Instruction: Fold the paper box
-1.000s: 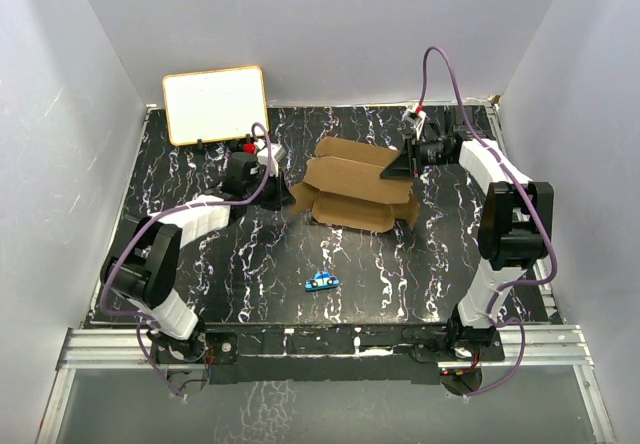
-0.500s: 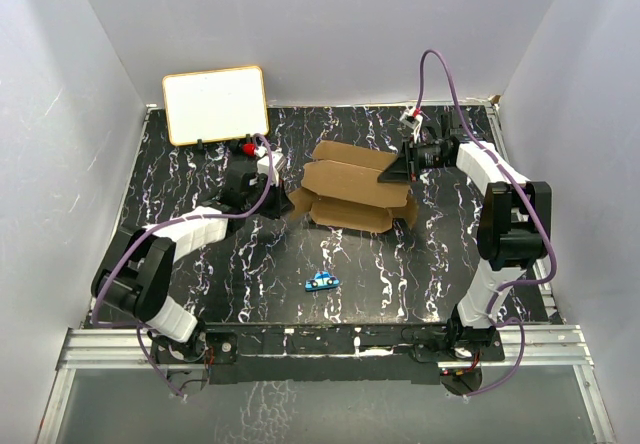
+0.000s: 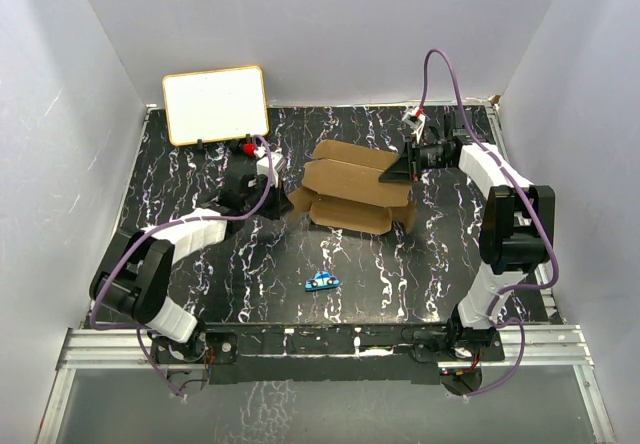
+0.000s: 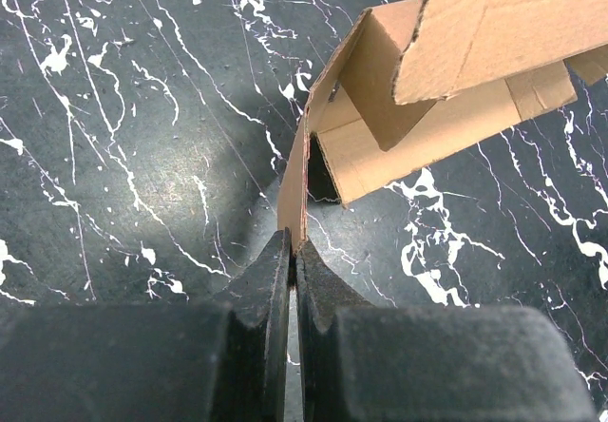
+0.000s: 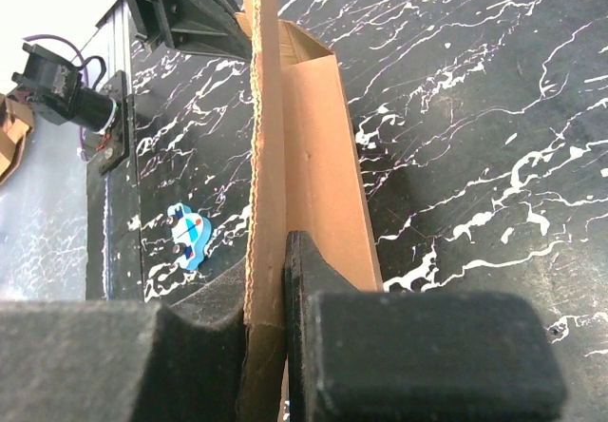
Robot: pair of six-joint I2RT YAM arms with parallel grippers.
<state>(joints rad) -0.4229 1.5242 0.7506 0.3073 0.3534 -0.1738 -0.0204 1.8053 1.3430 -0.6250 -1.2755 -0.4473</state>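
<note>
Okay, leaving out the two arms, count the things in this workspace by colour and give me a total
Brown: 1, the paper box
White with a tan frame: 1, the board
Blue: 1, the small piece
Total: 3
</note>
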